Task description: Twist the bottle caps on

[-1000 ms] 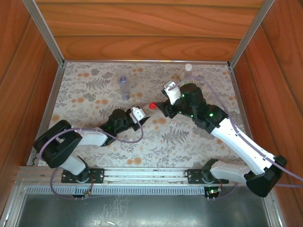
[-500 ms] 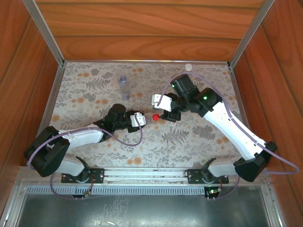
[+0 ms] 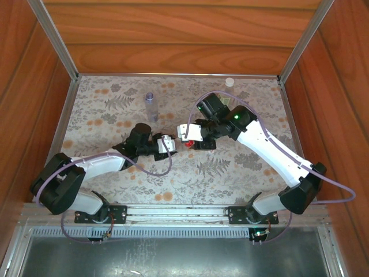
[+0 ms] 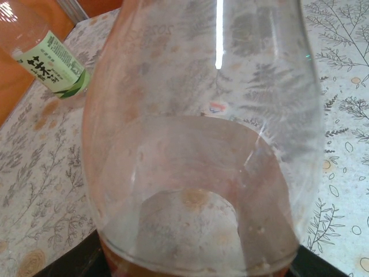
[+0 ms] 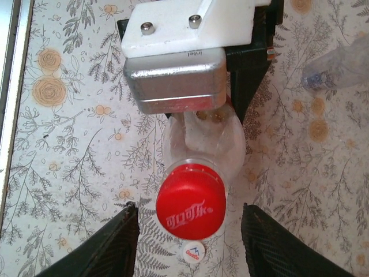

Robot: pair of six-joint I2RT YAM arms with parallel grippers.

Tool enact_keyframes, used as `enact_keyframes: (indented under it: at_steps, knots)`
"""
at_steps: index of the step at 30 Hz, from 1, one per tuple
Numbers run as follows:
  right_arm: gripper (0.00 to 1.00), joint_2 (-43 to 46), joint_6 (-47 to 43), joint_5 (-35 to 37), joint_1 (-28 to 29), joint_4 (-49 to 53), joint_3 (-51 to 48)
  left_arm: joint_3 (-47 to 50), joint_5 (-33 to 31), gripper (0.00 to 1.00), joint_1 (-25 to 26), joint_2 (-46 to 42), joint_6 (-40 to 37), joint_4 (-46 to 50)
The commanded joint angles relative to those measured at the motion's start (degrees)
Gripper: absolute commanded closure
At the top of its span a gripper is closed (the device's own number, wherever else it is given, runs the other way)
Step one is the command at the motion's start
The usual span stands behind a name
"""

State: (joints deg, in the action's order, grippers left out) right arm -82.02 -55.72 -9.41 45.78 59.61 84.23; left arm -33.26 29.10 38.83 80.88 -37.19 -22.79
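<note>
Left pincer is pinching the bottle, right pincer is hovering spread around the cap. Next up, I'd guess: squeeze, twist.

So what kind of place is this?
Probably a robot test cell: left arm and right arm bolted to a metal rail, a floral tablecloth, wood-panel walls closing it in.

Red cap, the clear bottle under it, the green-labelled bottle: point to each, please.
red cap (image 5: 191,209), right wrist view, on its printed top.
clear bottle (image 5: 206,145), right wrist view, on its shoulder by the cap.
green-labelled bottle (image 4: 53,66), left wrist view, on its label.
</note>
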Motion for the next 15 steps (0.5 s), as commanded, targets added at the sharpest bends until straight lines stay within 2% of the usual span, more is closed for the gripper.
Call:
enact_keyframes:
  at_steps: [1, 4, 11, 15]
  knots:
    - [0.49, -0.90, -4.04, -2.09, 0.45, -0.29, -0.24, -0.04, 2.80, 0.51, -0.33, 1.82, 1.61, 5.68]
    - [0.51, -1.39, -4.20, -2.35, 0.45, -0.24, -0.19, -0.32, 2.80, 0.51, -0.30, 2.26, 1.70, 5.65]
    - [0.64, -1.98, -3.69, -1.84, 0.45, -0.28, -0.41, -0.32, 3.13, 0.51, -0.39, 2.82, 1.92, 5.66]
    - [0.66, -2.22, -3.26, -1.39, 0.45, -0.29, -0.38, -0.32, 3.10, 0.51, -0.49, 2.84, 2.36, 5.65]
